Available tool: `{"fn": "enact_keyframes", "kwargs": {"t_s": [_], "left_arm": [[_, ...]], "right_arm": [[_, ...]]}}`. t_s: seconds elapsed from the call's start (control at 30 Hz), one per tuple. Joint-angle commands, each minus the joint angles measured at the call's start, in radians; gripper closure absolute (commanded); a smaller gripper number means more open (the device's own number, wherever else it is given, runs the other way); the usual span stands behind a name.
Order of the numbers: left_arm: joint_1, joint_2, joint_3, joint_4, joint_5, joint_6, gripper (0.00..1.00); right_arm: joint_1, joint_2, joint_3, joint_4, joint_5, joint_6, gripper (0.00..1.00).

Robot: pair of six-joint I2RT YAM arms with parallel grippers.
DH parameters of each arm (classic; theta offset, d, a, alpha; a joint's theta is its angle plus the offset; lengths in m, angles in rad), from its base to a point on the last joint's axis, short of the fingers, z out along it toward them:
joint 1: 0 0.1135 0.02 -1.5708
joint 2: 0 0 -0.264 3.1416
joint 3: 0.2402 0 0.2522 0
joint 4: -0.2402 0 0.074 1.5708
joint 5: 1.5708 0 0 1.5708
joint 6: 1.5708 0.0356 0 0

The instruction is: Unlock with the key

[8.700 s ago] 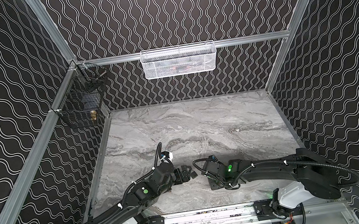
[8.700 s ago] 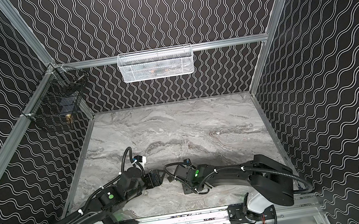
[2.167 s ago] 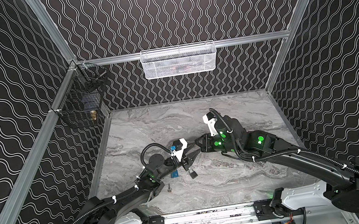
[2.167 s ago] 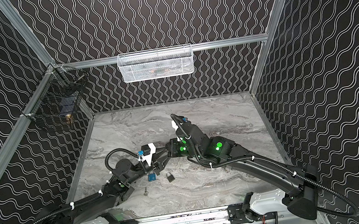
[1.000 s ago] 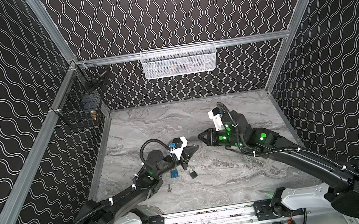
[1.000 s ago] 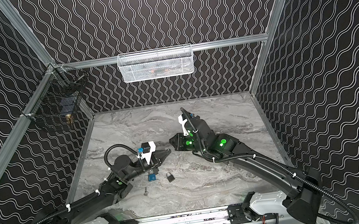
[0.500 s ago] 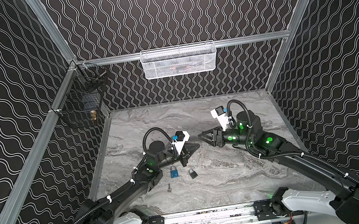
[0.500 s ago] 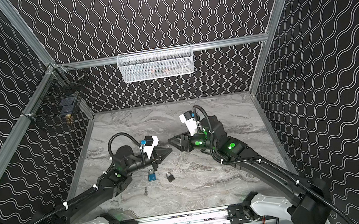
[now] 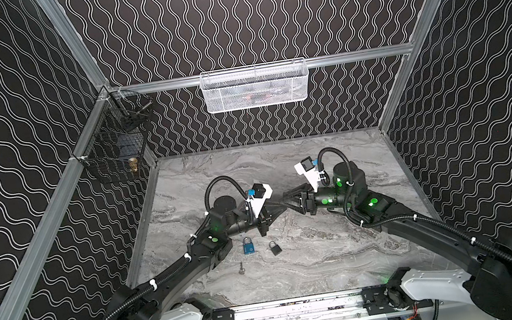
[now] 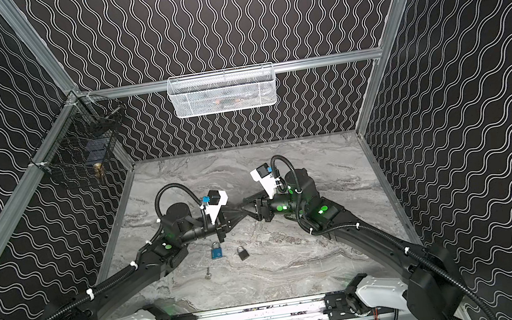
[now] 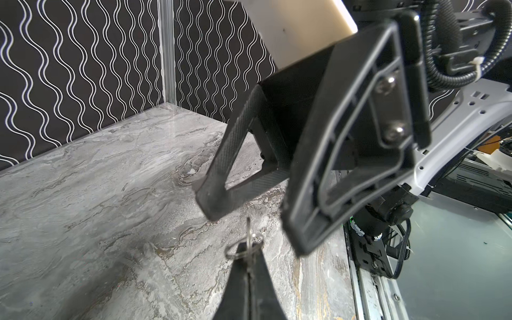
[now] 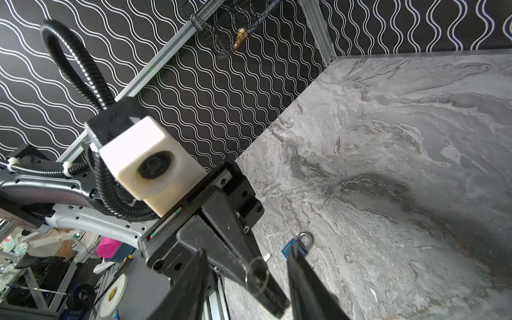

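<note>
My left gripper [image 9: 281, 206] is shut on a small silver key [image 11: 248, 234] with a wire ring [image 11: 241, 249], held above the marble floor at the middle. My right gripper [image 9: 285, 200] faces it tip to tip, open, its fingers [image 11: 221, 177] standing on either side of the key's end. In the right wrist view the ring [image 12: 257, 273] and the left gripper's tip sit between my right fingers [image 12: 194, 277]. A blue padlock [image 9: 248, 246] [image 12: 297, 245] and a smaller black padlock [image 9: 275, 249] lie flat on the floor below the left gripper, shackles shut.
A small metal key-like piece [image 9: 240, 269] lies on the floor in front of the blue padlock. A white mesh basket [image 9: 255, 87] hangs on the back wall. A black wire basket [image 9: 115, 151] hangs at the back left corner. A rail [image 9: 299, 309] runs along the front edge.
The right arm has risen and its jaws have widened. The left gripper has lifted slightly with the key, so the two grippers now meet tip to tip.
</note>
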Motion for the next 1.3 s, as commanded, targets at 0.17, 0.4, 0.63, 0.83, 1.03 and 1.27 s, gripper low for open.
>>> {"fn": "enact_keyframes", "kwargs": {"t_s": [0.17,0.4,0.63,0.83,1.03,1.27], "left_arm": [[0.002,-0.004,0.016,-0.011,0.013,0.031,1.00],[0.001,0.000,0.024,-0.014,0.022,0.036,1.00],[0.002,0.001,0.028,-0.018,0.040,0.036,1.00],[0.002,0.004,0.031,-0.020,0.048,0.037,1.00],[0.002,0.009,0.034,-0.014,0.062,0.033,1.00],[0.002,0.005,0.038,-0.026,0.061,0.031,1.00]], "right_arm": [[0.000,0.024,0.007,0.071,-0.069,-0.045,0.68],[0.001,0.035,0.005,0.061,-0.074,-0.066,0.75],[-0.002,0.038,0.005,0.050,-0.061,-0.085,0.82],[-0.008,0.037,0.004,0.045,-0.060,-0.091,0.88],[-0.011,0.030,-0.001,0.052,-0.062,-0.090,0.96],[-0.013,0.021,-0.004,0.076,-0.063,-0.077,1.00]]}}
